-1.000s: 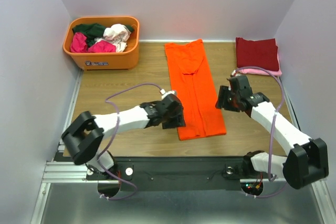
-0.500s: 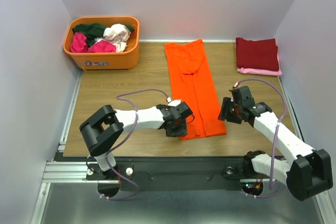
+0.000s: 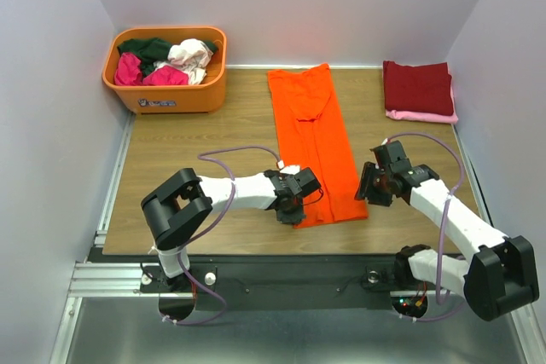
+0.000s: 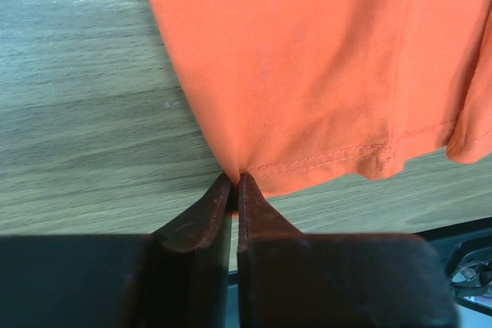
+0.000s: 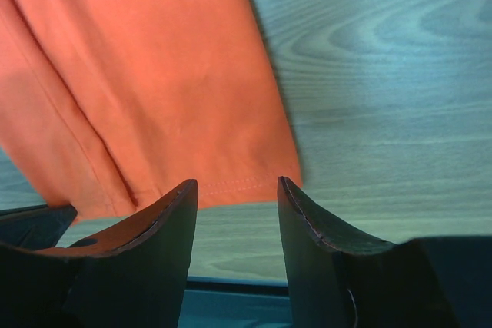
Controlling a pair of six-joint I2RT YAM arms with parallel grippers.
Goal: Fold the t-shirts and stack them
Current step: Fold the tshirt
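Pinches the near left hem corner of the orange shirt (image 4: 307, 59) with the left gripper (image 4: 234, 180), jaws pressed fully together on the cloth. Holds the right gripper (image 5: 234, 186) wide apart and empty at the near right corner, hem just ahead of the tips. Sets up both corners for a matched lift, probably to carry the hem toward the collar and halve the long strip lying mid-table (image 3: 196, 138). Probably has the dark red shirt (image 3: 416, 85) atop a pink shirt (image 3: 422, 115), far right, as the stack to join.
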